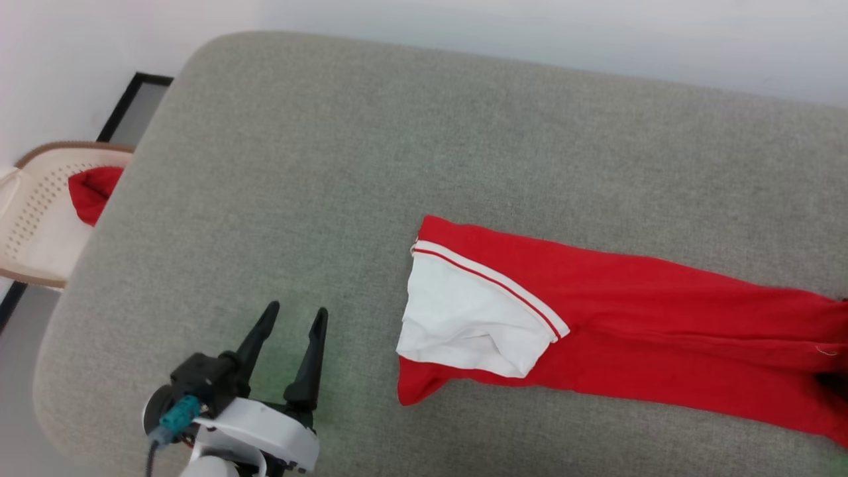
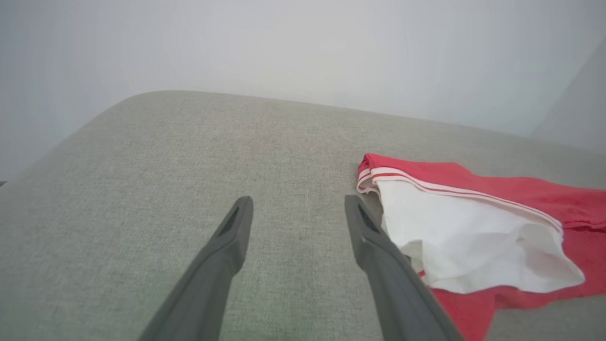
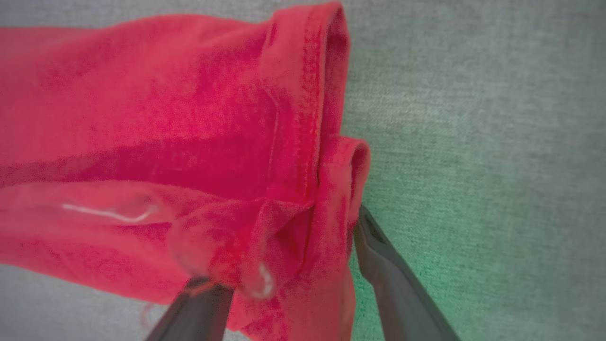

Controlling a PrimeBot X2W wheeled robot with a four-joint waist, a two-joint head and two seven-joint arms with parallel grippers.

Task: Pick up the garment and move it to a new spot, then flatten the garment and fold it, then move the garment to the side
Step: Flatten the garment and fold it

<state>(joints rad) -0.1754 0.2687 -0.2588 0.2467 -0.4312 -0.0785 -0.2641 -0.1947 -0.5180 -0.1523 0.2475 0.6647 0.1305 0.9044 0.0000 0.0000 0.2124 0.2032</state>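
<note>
The garment [image 1: 629,298] lies as a long red strip on the grey padded surface [image 1: 331,165], running off the head view's right edge. A white sleeve with striped trim is folded on top of its left end. My left gripper [image 1: 296,309] hovers open over bare surface just left of that end, holding nothing. In the left wrist view the left gripper [image 2: 298,200] has the white sleeve of the garment [image 2: 473,227] beside its right finger. My right gripper [image 3: 279,246] is open, its fingers set wide around the bunched red hem of the garment [image 3: 165,118].
A cream perforated plastic basket [image 1: 33,225] stands beyond the surface's left edge with a red cloth in it. A pale wall runs behind the surface. Bare grey surface spreads across the far and left parts.
</note>
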